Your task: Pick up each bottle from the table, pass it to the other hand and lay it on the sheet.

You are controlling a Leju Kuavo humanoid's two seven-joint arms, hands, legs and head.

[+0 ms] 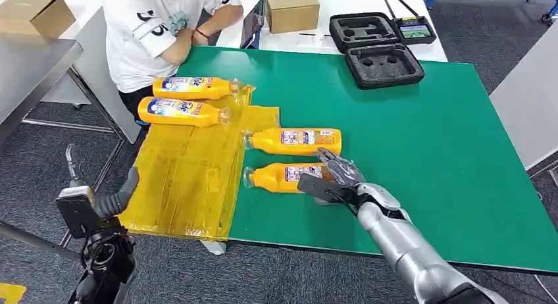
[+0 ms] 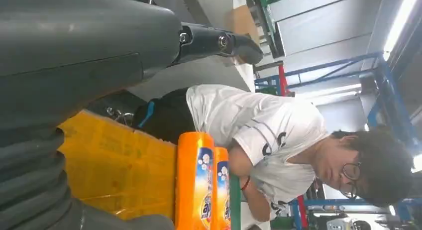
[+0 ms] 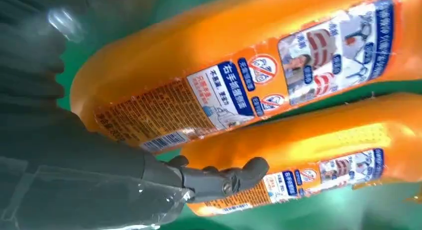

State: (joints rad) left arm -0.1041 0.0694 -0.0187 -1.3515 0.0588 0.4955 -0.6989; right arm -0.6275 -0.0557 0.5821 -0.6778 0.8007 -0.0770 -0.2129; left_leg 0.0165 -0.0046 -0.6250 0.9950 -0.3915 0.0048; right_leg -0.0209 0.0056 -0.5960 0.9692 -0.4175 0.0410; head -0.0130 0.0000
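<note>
Green desk (image 1: 408, 139) carried two bottles (image 1: 296, 141) beside a yellow sheet (image 1: 184, 179) bearing two more. Right hand (image 1: 332, 176), fingers spread, rested over the near bottle (image 1: 279, 177). Left hand (image 1: 99, 205) hung empty, fingers apart, beside the desk edge.

Only bits are legible: the nearer bottle (image 3: 239, 65) has a blue label strip with white Chinese characters, two red no-go circles and a barcode, while the person's white T-shirt (image 1: 148, 27) shows black lettering, too cropped to read.
</note>
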